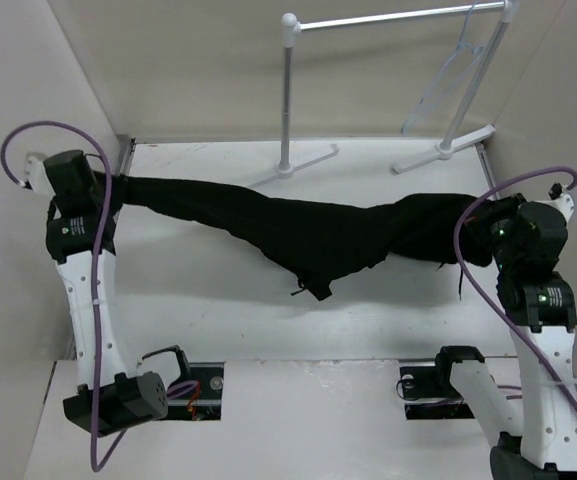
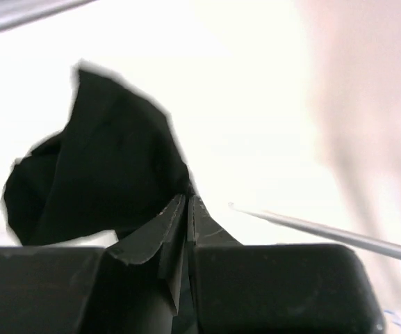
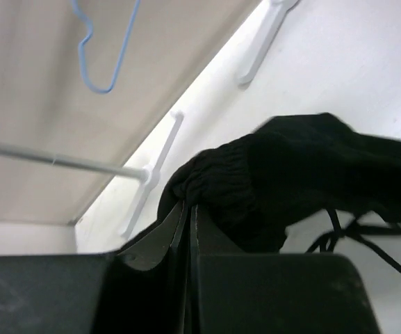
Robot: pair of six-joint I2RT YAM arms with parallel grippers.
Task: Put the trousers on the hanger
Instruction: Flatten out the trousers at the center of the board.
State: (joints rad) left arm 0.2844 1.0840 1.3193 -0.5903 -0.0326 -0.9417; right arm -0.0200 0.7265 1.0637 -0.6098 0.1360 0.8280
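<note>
Counter point(image 1: 198, 300): white, walled in, with a white rack point(image 1: 286, 100) at the back.
Trousers point(image 1: 308, 235): black, stretched across the counter between the two arms, the middle drooping toward the near edge.
Left hand point(image 2: 186, 200): pinched tight on one trouser end.
Right hand point(image 3: 188, 206): pinched tight on the gathered waistband.
Hanger point(image 3: 103, 90): pale blue, on the rack's bar, apart from the trousers.

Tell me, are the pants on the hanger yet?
Not yet. Done: the left gripper is shut on the leg end of the trousers, and the right gripper is shut on the waist. In hand: the trousers are stretched between them across the table. Left: the hanger hangs bare on the rack at the back, so the trousers must be carried there and draped over it.
</note>
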